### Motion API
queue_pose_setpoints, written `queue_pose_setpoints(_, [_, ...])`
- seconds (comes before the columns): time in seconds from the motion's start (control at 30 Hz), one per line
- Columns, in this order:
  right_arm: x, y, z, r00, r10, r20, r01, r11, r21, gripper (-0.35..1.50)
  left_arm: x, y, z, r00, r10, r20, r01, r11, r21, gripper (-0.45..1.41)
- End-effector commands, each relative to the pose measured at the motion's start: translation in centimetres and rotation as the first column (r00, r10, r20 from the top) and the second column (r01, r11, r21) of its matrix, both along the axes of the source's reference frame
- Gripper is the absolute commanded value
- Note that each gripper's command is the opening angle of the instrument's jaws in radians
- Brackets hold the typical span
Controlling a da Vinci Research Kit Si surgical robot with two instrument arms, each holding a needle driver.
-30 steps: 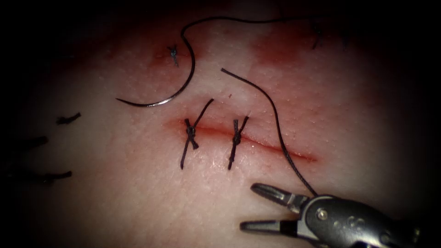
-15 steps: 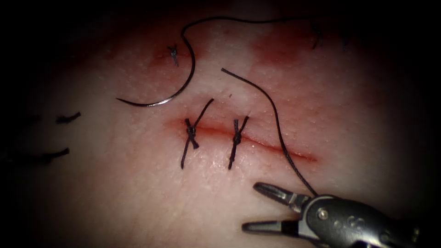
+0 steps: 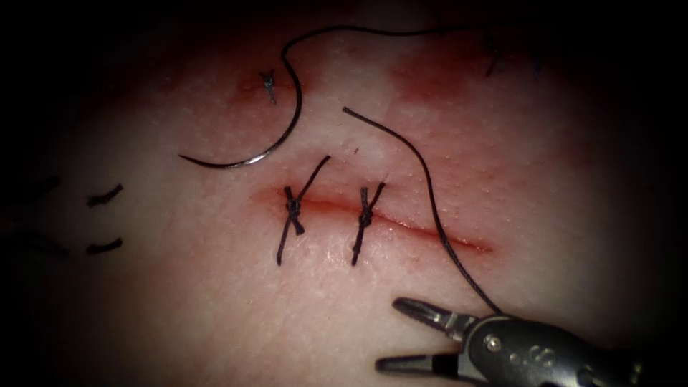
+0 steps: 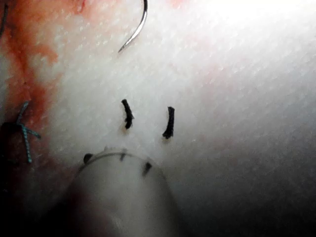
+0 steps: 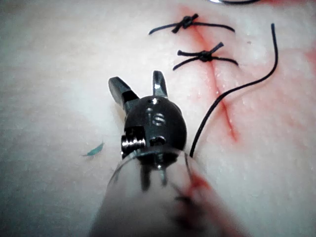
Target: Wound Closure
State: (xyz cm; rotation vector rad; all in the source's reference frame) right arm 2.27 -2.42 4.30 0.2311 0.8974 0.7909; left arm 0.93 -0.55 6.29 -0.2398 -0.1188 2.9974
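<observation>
Needle (image 3: 269,140) lies free on the tissue (image 3: 215,301), above the cut (image 3: 401,218) near its left end, not in the tissue, held by no tool. Thread (image 3: 423,172) runs from its swaged end up and around, and a free strand crosses the cut right of the two knotted stitches (image 3: 362,215), down to the right tool (image 3: 408,335). Right tool sits below the cut, jaws spread wide, gripping nothing, tips pointing left over bare tissue; strand passes just beside its wrist. Right wrist view: both jaws parted, stitches (image 5: 202,57) ahead of them, thread (image 5: 232,91) beside the tool (image 5: 138,86). Left wrist view: needle tip (image 4: 133,37), two cut thread ends (image 4: 148,121) on tissue; left tool's jaws can't be told. Red fluid (image 3: 430,72) stains tissue above the cut.
</observation>
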Motion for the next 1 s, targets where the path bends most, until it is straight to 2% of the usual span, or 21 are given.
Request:
queue_pose_setpoints(0.03, [0.07,-0.05,0.06,1.0,-0.002,0.0,0.002,1.0,0.001,0.52,0.0,0.0,0.0,1.0,0.018,-0.018,-0.018,1.0,-0.019,1.06])
queue_pose_setpoints(0.23, [0.06,-0.06,0.06,1.0,-0.013,0.005,0.013,1.0,-0.005,0.46,0.18,0.29,-0.25,0.987,0.13,-0.091,-0.137,0.988,-0.077,1.0])
queue_pose_setpoints(0.3, [0.06,-0.06,0.05,1.0,-0.013,0.005,0.013,1.0,-0.005,0.51,0.16,0.38,-0.33,0.993,0.102,-0.064,-0.108,0.989,-0.103,0.98])
queue_pose_setpoints(0.37, [0.06,-0.05,0.05,1.0,-0.013,0.005,0.013,1.0,-0.005,0.52,0.09,0.44,-0.41,0.999,0.04,0.031,-0.036,0.992,-0.118,0.86])
queue_pose_setpoints(0.4, [0.06,-0.05,0.05,1.0,-0.01,0.001,0.01,1.0,-0.007,0.39,0.04,0.45,-0.44,0.996,0.016,0.093,-0.005,0.993,-0.117,0.83])
queue_pose_setpoints(0.43, [0.04,-0.05,0.05,1.0,-0.027,-0.001,0.027,0.999,-0.041,0.04,-0.03,0.46,-0.47,0.989,-0.006,0.146,0.024,0.993,-0.118,0.73])
queue_pose_setpoints(0.47, [0.03,-0.05,0.05,0.998,-0.059,0.007,0.06,0.994,-0.09,-0.15,-0.15,0.46,-0.51,0.978,-0.043,0.203,0.069,0.99,-0.123,0.53])
queue_pose_setpoints(0.5, [0.02,-0.03,0.05,0.997,-0.073,0.012,0.074,0.991,-0.114,-0.2,-0.25,0.46,-0.54,0.969,-0.065,0.24,0.096,0.988,-0.119,0.42])
queue_pose_setpoints(0.53, [0.0,-0.01,0.06,0.996,-0.086,0.018,0.088,0.983,-0.159,-0.26,-0.37,0.45,-0.56,0.959,-0.083,0.272,0.117,0.987,-0.111,0.42])
queue_pose_setpoints(0.6, [-0.03,0.03,0.09,0.992,-0.123,0.03,0.127,0.959,-0.254,-0.32,-0.66,0.43,-0.6,0.93,-0.107,0.352,0.136,0.989,-0.058,0.59])
queue_pose_setpoints(0.67, [-0.07,0.07,0.14,0.99,-0.139,0.038,0.144,0.95,-0.276,-0.3,-0.97,0.42,-0.62,0.903,-0.125,0.411,0.139,0.99,-0.005,1.03])
queue_pose_setpoints(0.73, [-0.1,0.08,0.18,0.988,-0.147,0.042,0.153,0.95,-0.273,-0.26,-1.22,0.44,-0.63,0.885,-0.137,0.445,0.141,0.99,0.025,1.15])
queue_pose_setpoints(0.87, [-0.22,0.01,0.32,0.977,-0.178,0.117,0.198,0.963,-0.185,-0.28,-1.68,0.63,-0.61,0.873,-0.142,0.467,0.138,0.99,0.042,1.2])
queue_pose_setpoints(0.93, [-0.28,-0.05,0.41,0.968,-0.202,0.152,0.226,0.96,-0.163,-0.21,-1.82,0.74,-0.59,0.876,-0.142,0.461,0.141,0.989,0.035,1.13])
queue_pose_setpoints(1.0, [-0.35,-0.11,0.49,0.957,-0.228,0.179,0.252,0.96,-0.121,-0.1,-1.93,0.87,-0.53,0.885,-0.143,0.443,0.15,0.989,0.019,0.98])
